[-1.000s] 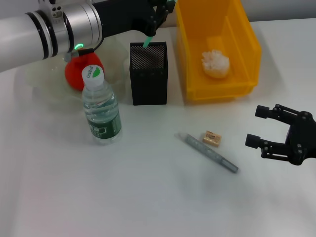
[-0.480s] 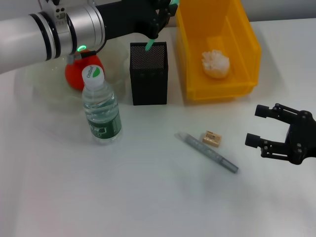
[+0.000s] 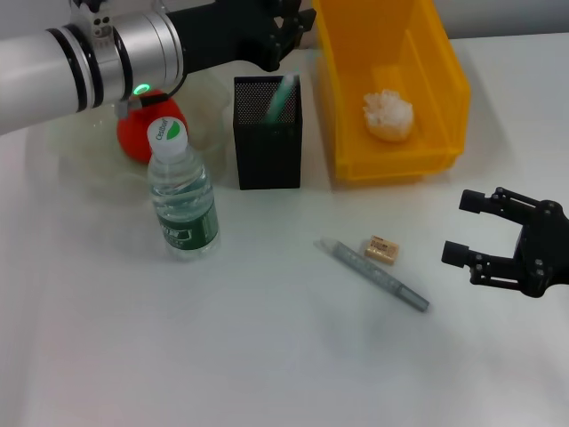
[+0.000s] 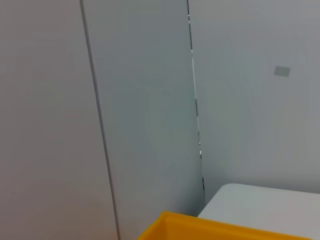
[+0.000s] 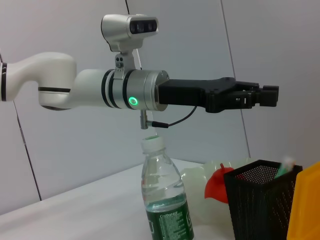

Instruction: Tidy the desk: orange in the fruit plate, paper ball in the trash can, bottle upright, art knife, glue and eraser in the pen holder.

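Since a second ago: green-tipped stick dropped from left gripper [image 3: 298,20] into black mesh square pen holder [image 3: 268,132]; now leaning inside it as green-topped glue stick [image 3: 280,96]. Everything else unmoved.

Head view. Left gripper above pen holder's far rim, fingers apart, nothing held. Right gripper [image 3: 464,238] parked low at right, just above white table [image 3: 267,356], fingers spread wide, empty. Clear plastic water bottle [image 3: 181,194] upright, green label, white-and-green cap with small print, unreadable. Red-orange lumpy orange [image 3: 142,132] sitting in translucent pale-green wavy-rimmed fruit plate [image 3: 76,147], behind bottle, partly hidden by left arm. Crumpled white paper ball [image 3: 388,115] inside bright yellow rectangular plastic trash can [image 3: 391,84], just beside pen holder. Tiny tan eraser block [image 3: 380,250] with printed label, unreadable, flat on table, near slim grey art knife [image 3: 373,274] lying diagonally; touching or apart, cannot tell.

Left wrist view. Grey wall panels, yellow trash can edge [image 4: 220,229], corner of table [image 4: 265,202]. Own fingers not shown.

Right wrist view. Left gripper [image 5: 267,96] seen side-on above pen holder [image 5: 260,202], glue stick tip [image 5: 284,166] poking over mesh rim. Bottle [image 5: 165,200] upright in front, label print unreadable. Orange [image 5: 218,186] in fruit plate [image 5: 200,175] behind. Trash can corner [image 5: 305,210] at edge.
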